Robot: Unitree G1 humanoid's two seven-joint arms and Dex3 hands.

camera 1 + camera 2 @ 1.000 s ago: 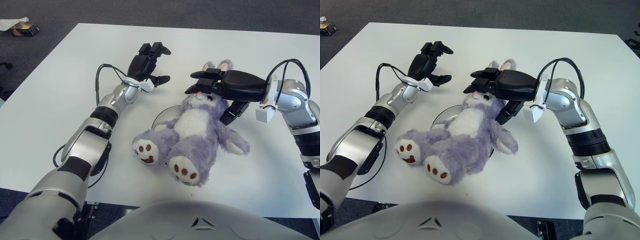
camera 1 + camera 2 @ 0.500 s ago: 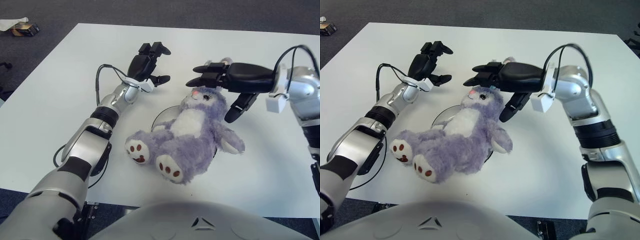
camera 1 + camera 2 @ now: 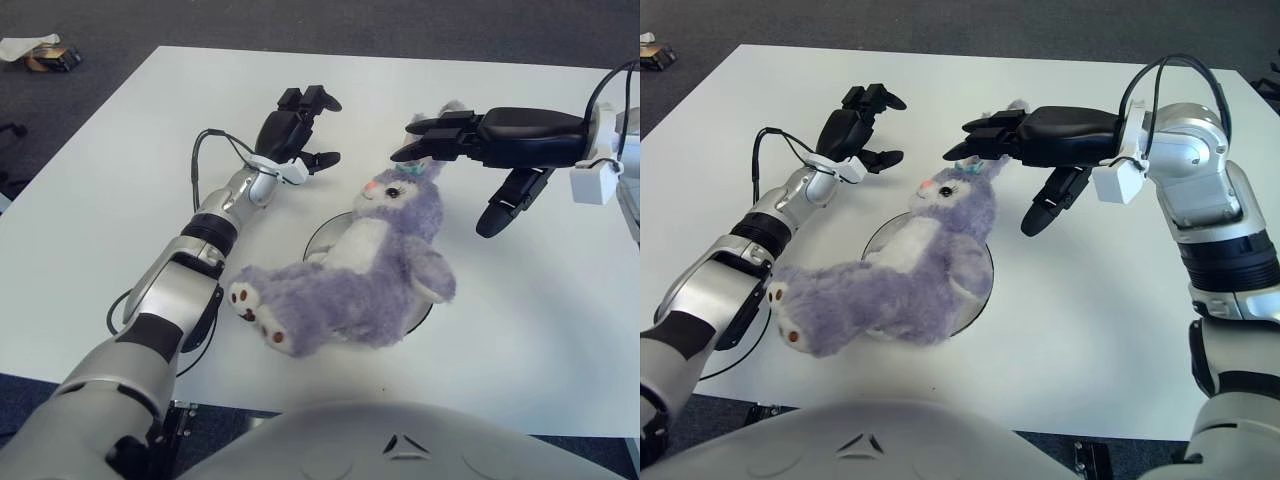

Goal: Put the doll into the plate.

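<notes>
— Starting from the far left, what have you got?

— Off the white surface, on the dark carpet at the top left corner, there's a small dark object with something pale beside it; too small for me to say what. Then the left robot hand hangs over the surface, up and left of the doll. Its black fingers are loosely spread and there's nothing in them. A black cable loops along that forearm.

— And the doll?

— The purple plush rabbit doll sits on the plate, facing left. Its torso and one arm cover most of the plate; only the plate's left rim and a bit of the right edge peek out. Its legs and the brown-padded feet stick out past the plate onto the surface on the left side. The head points up toward the far edge, with the ears reaching toward the right arm.

— So who's holding it?

— Nobody, as far as I can see. The right robot hand is raised just up and right of the doll's head, fingers stretched out and released, the upper fingertips near the ears and the thumb pointing down beside them. I can't tell whether the fingertips brush an ear.
</notes>
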